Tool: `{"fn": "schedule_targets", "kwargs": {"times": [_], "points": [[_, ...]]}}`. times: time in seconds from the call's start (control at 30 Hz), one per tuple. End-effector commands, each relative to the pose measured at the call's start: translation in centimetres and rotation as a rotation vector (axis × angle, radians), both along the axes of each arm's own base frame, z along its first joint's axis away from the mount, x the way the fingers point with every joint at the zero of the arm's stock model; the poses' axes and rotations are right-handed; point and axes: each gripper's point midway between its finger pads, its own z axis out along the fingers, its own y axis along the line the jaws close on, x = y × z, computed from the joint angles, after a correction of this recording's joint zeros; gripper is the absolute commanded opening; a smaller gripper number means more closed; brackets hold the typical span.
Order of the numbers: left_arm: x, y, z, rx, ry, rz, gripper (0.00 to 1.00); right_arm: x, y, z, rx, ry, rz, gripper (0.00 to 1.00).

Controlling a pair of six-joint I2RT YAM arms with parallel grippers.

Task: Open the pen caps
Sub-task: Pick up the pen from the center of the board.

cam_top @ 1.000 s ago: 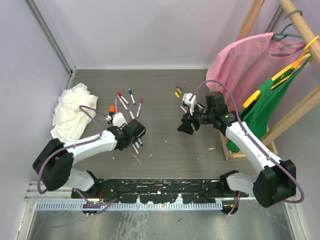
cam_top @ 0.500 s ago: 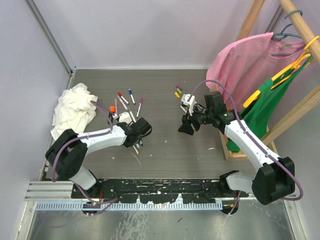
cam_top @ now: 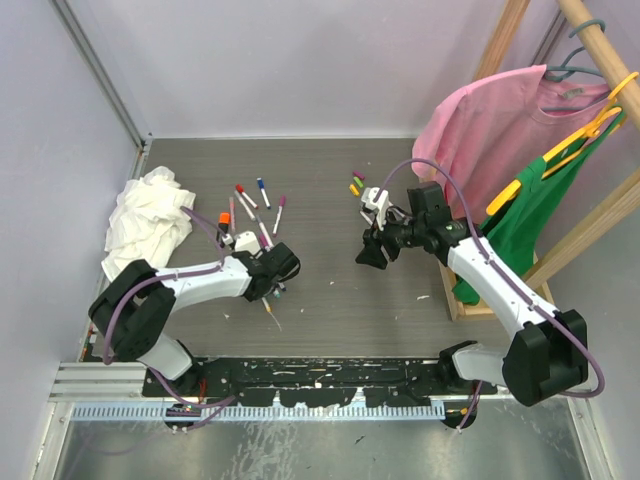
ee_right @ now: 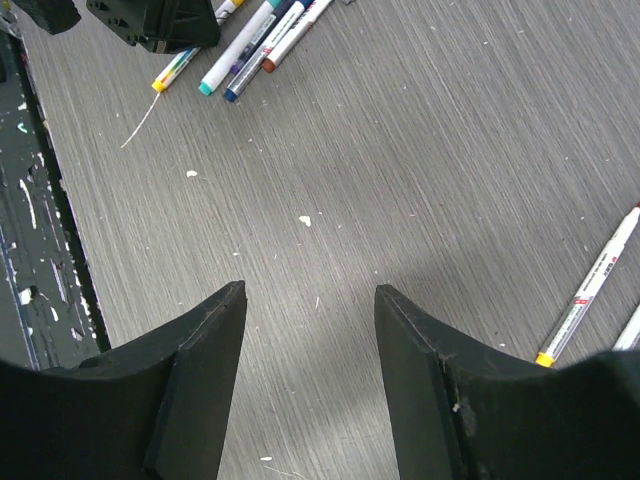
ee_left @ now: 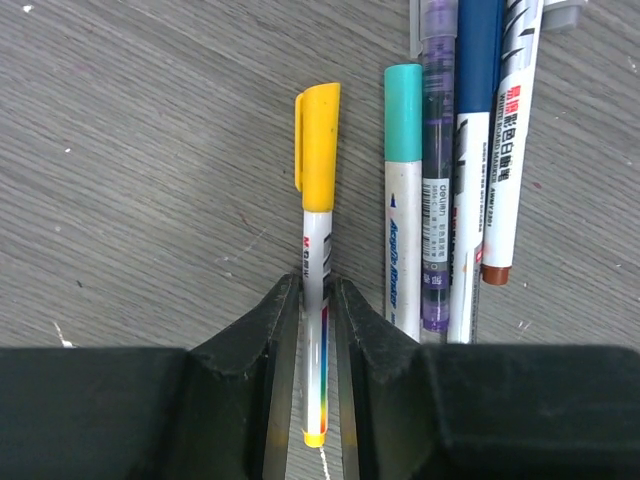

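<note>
The yellow cap sits on its white pen, which lies on the grey table just beside a pen with a teal cap. The left gripper is around this white pen's barrel. The right gripper is apart and empty above the table, well away from these pens
</note>
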Motion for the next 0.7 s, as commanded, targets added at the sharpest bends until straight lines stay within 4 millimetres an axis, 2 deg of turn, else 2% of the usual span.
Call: {"fn": "schedule_targets", "kwargs": {"times": [0.0,0.23,0.33,0.5,0.67], "points": [[0.7,-0.3,0.3,-0.026,-0.051,0.016,0.23,0.8,0.4,1.6,0.014,-0.049,0.011,0.6],[0.1,-0.2,-0.7,-0.048,-0.046,0.012,0.22,0.7,0.5,1.5,0.016,-0.04,0.015,0.6],[-0.1,0.3,-0.5,-0.053,-0.059,0.024,0.15,0.4,0.7,1.5,0.027,-0.031,0.028,0.6],[-0.3,0.4,0.6,-0.107,-0.104,0.029,0.01,-0.1,1.1,1.8,0.052,-0.018,0.055,0.6],[-0.6,1.5,2.6,-0.115,-0.161,0.022,0.0,-0.7,1.4,2.3,0.082,-0.007,0.08,0.6]]}}
